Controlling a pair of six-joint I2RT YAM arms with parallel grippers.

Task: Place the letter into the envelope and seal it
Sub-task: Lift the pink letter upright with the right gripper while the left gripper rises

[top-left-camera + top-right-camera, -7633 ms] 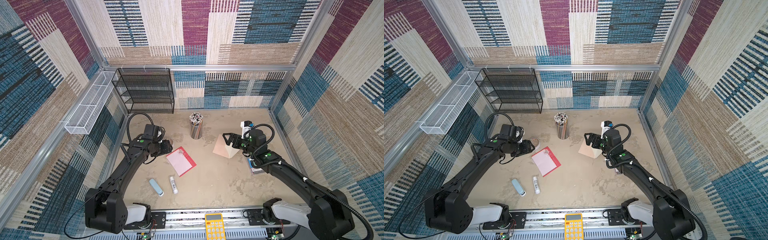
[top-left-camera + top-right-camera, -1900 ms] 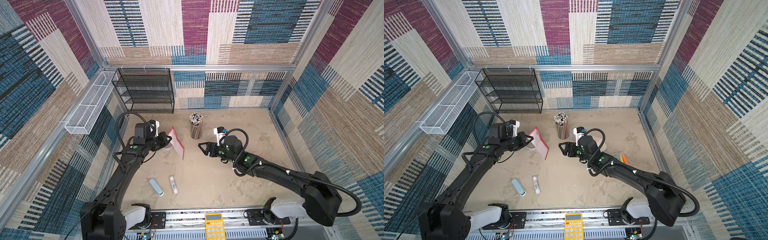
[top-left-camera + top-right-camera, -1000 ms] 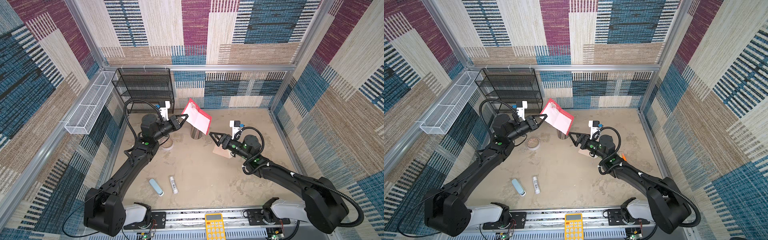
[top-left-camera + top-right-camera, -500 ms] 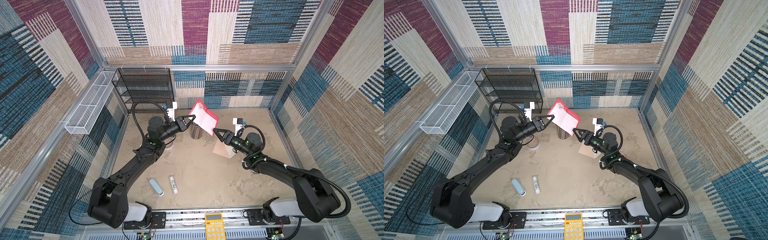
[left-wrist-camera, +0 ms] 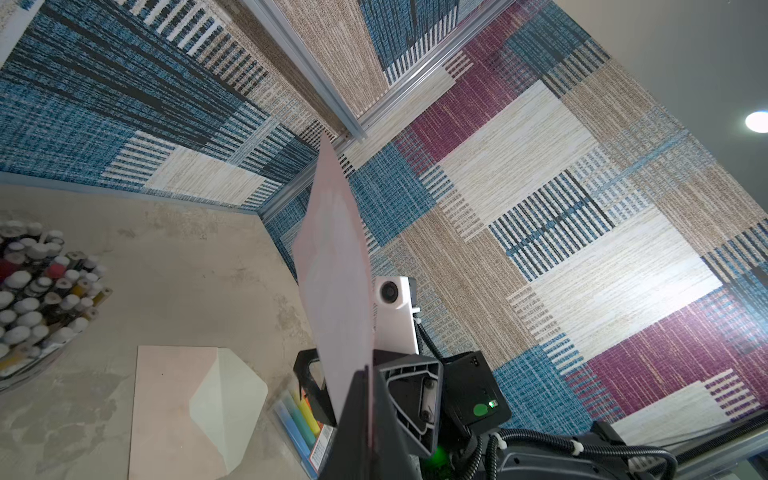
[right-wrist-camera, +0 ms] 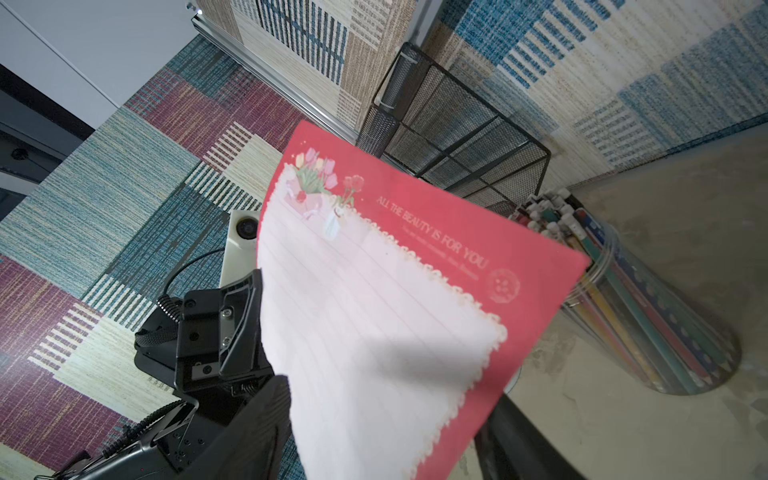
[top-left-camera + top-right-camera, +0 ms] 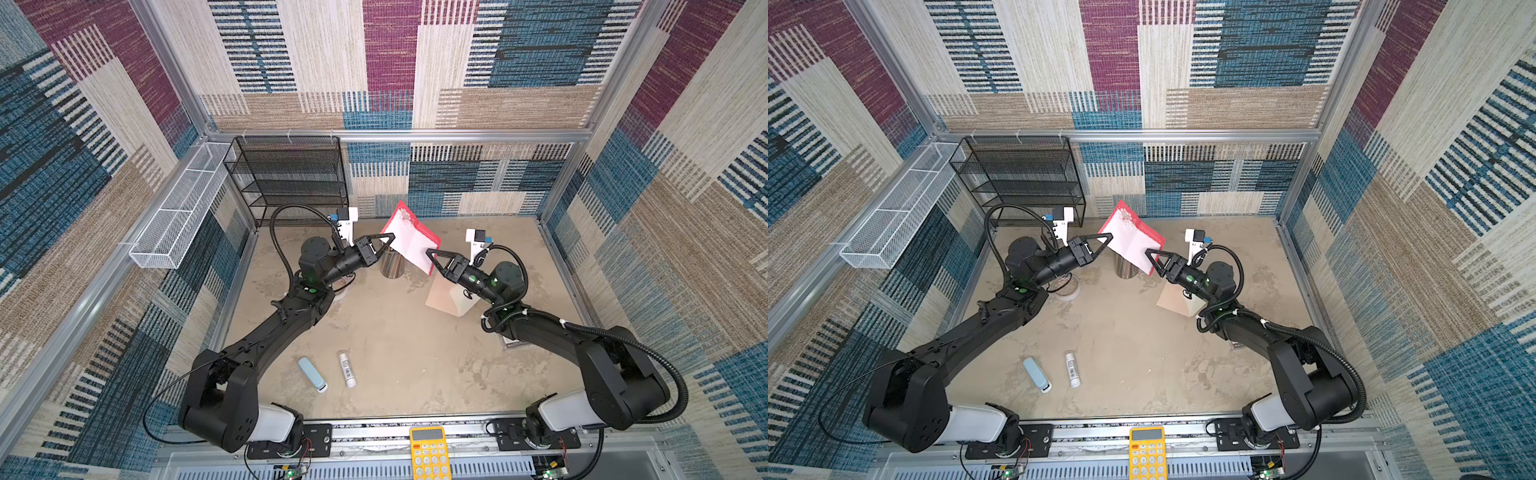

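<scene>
Yellow plastic calculator (image 7: 428, 452) is sitting nearest, on the front rail between the two arm bases. Beyond it, on the mottled beige tabletop (image 7: 399, 345), a pale blue rounded stick (image 7: 312, 374) and a white cylindrical glue stick (image 7: 347, 369) are lying side by side without touching, with a broad bare stretch of table running from them toward the right arm. Farther in, a pale tape roll (image 7: 1068, 289) is peeking out from under the left arm, and the peach-pink paper envelope (image 7: 442, 297) is lying flat with its cream pointed flap folded open, partly hidden under the right wrist; a pack of coloured markers (image 5: 299, 415) is lying just beside it. Above these, the red folded paper letter (image 7: 409, 243) with its white lined inside is hanging tilted in the air over a cup of coloured pencils (image 7: 392, 266). The left gripper (image 7: 390, 241) is pinching one edge of the letter between closed jaws. The right gripper (image 7: 431, 255) is reaching the opposite lower corner; its dark fingers (image 6: 266, 424) are standing apart on either side of the sheet, not pressing it. Farthest back, a black wire-mesh shelf rack (image 7: 291, 178) is standing against the woven patchwork wall, and a white wire basket (image 7: 178, 216) is hanging along the left frame.
</scene>
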